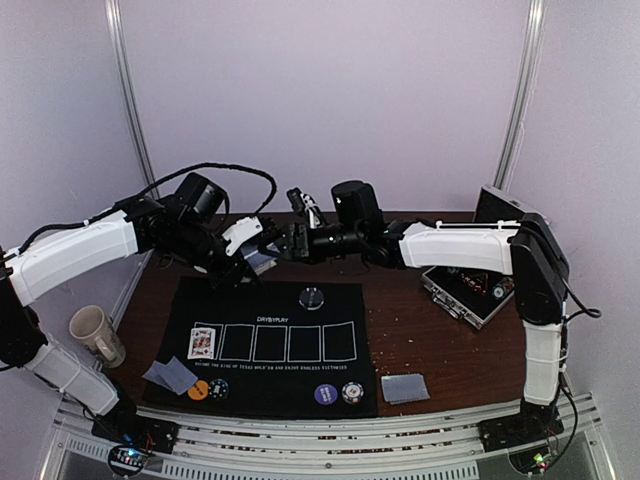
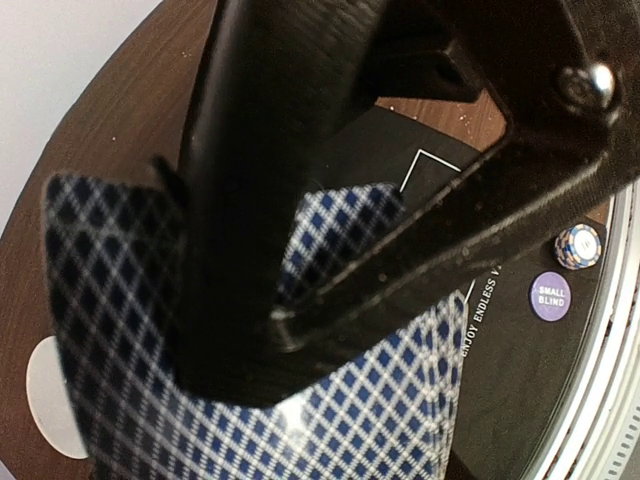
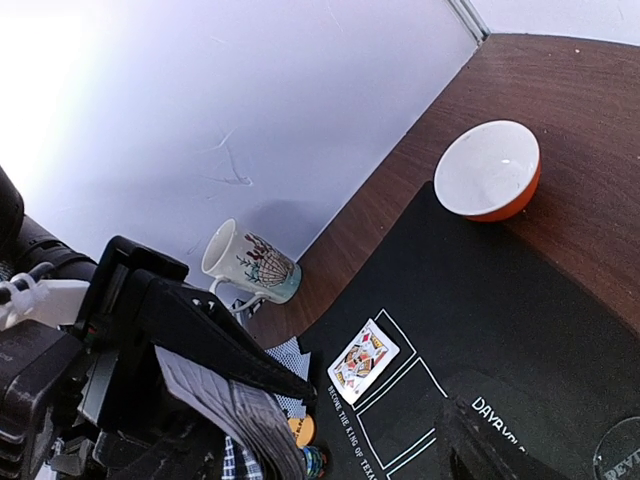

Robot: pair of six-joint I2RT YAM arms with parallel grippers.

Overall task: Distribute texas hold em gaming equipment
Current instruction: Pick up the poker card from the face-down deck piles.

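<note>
- The left gripper (image 1: pixel 256 254) is at mid-frame in the top view, above the far edge of the black mat (image 1: pixel 280 305), its fingers pinched on a deck of cards (image 2: pixel 380 400) with blue-and-white lattice backs.
- The right gripper (image 1: pixel 284 241) faces it, just beside the deck; I cannot tell whether its fingers are spread or pressed together.
- The mat reads "DAYBYPLAY" above five white card outlines. Below them runs a line that begins "BECOME THE KING OF TEX" and includes "ENJOY ENDLESS".
- One picture card (image 1: pixel 202 343) lies face up in the leftmost outline.
- A clear disc (image 1: pixel 312 297) sits on the mat near its top edge; its lettering is too cut off to read.
- At the mat's lower left are an orange chip (image 1: pixel 198 390), a dark chip (image 1: pixel 219 388) and face-down cards (image 1: pixel 170 375).
- At the lower right are a purple chip (image 1: pixel 324 394) marked "SMALL BLIND", a black-and-white chip (image 1: pixel 351 393) and more face-down cards (image 1: pixel 405 388).
</note>
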